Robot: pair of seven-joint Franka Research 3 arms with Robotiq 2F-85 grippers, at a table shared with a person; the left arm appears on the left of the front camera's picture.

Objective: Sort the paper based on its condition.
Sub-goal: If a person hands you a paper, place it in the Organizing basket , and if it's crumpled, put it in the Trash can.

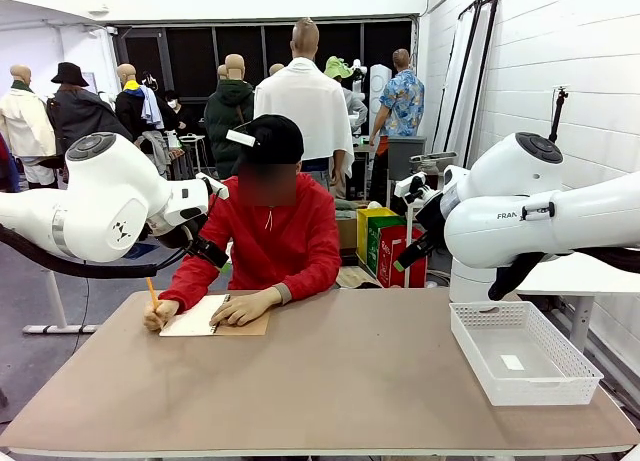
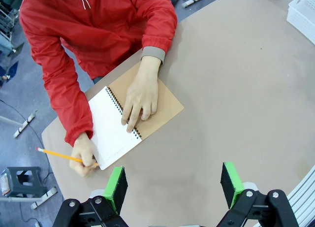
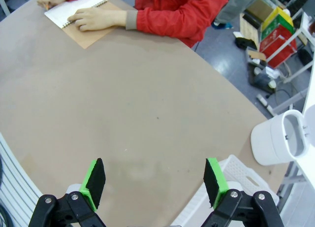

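— Our left pincer (image 2: 174, 181) and right pincer (image 3: 154, 180) hang wide open, empty, above the tabletop (image 2: 236, 89).
— The paper (image 2: 110, 133) lies in the notebook (image 2: 167, 106) under the person's hand (image 2: 142, 96), being written on; we likely await a loose sheet.

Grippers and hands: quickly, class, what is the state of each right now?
Left gripper: open, empty.
Right gripper: open, empty.
Person's writing hand: holding a pencil.
Person's other hand: flat on the notebook.

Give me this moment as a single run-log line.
left arm: jaws open, empty | right arm: jaws open, empty | person's hand: writing in notebook with pencil | white basket: on table, robot's right
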